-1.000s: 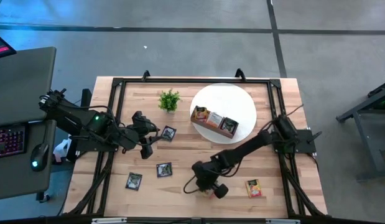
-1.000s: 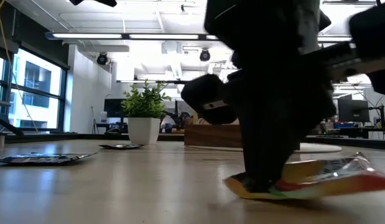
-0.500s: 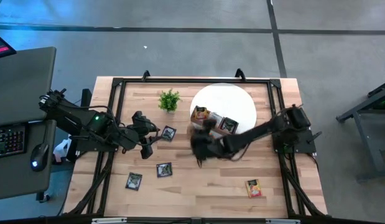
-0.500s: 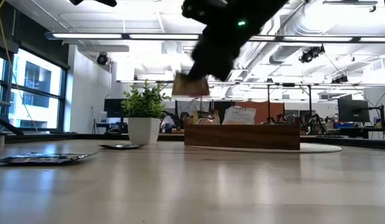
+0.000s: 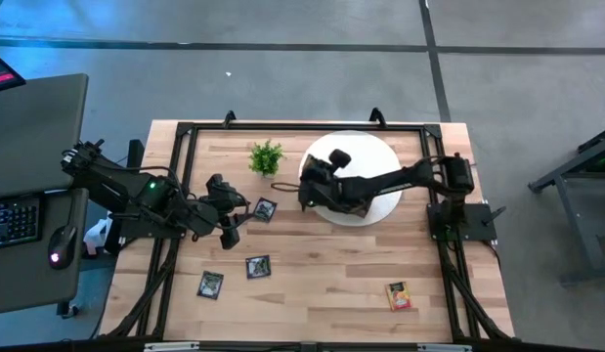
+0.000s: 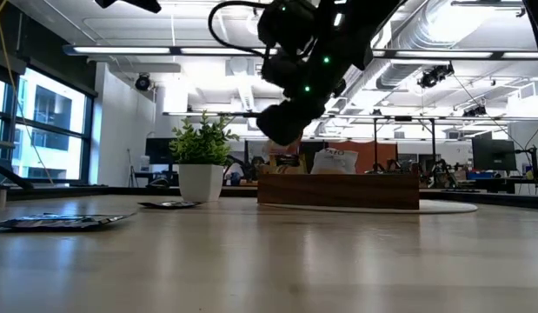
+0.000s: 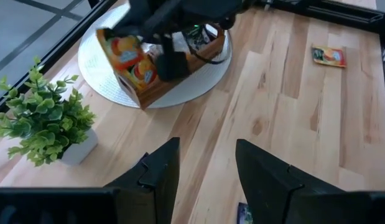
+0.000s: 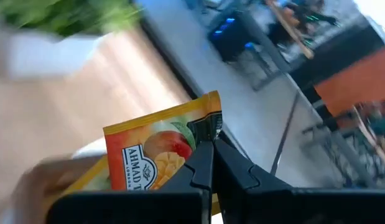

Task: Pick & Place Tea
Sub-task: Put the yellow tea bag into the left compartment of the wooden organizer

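Observation:
My right gripper (image 5: 308,189) is over the end of the brown wooden tray (image 5: 349,197) nearest the plant, and it is shut on a yellow-orange tea sachet (image 8: 158,155). The left wrist view shows this sachet (image 7: 125,56) upright at that end of the tray (image 7: 161,84). The tray sits on a round white plate (image 5: 375,156) and holds other sachets. My left gripper (image 5: 245,208) waits open beside a black sachet (image 5: 266,208) lying flat on the table. Two more black sachets (image 5: 258,266) (image 5: 211,284) and one orange sachet (image 5: 398,295) lie flat nearer the near edge. My right gripper pinches the yellow-orange sachet between its two fingers at one edge, close to a corner (image 8: 208,127). It comes from above, slanting down. The sachet hangs upright below the fingers with its lower end (image 7: 141,87) at the tray's end compartment. Whether it rests there I cannot tell.
A small green potted plant (image 5: 266,156) stands on the table left of the plate, close to the right arm's gripper. A black frame runs along the table's edges (image 5: 282,127). Bare wood lies between the plate and the sachets toward the near edge.
My right gripper, shut on the yellow-orange sachet, lifted it off the table near the near edge. It carried the sachet up and toward the far edge to the tray's plant-side end and lowered it there. The sachet went from flat on the wood to upright.

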Tool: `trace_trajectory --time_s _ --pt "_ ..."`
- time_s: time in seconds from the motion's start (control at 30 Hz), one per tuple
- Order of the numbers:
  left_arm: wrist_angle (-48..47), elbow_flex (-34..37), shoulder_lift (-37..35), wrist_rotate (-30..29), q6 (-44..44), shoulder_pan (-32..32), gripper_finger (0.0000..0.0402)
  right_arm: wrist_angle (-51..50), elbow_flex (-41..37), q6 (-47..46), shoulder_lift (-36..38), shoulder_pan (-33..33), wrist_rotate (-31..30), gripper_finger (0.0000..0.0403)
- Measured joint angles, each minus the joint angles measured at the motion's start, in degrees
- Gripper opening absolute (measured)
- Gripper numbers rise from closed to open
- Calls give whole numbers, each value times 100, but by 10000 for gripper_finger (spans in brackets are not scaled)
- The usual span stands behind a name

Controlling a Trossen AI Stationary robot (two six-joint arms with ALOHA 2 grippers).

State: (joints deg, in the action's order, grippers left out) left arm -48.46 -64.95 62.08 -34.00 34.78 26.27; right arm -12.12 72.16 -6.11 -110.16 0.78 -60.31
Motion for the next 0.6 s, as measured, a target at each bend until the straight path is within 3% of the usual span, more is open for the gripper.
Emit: trace_trajectory --time_s 0.17,0.33,0.53,0.6 --pt "-25 0 0 -3 -1 1 154 -236 0 735 -1 -81 419 2" --pt "-98 0 0 -4 0 1 154 -264 7 754 -1 -115 455 1" --pt "-110 0 0 -4 1 1 154 -473 7 612 -22 87 1386 3" --pt "-108 0 0 -4 1 -1 154 -482 11 642 -81 129 1394 1"
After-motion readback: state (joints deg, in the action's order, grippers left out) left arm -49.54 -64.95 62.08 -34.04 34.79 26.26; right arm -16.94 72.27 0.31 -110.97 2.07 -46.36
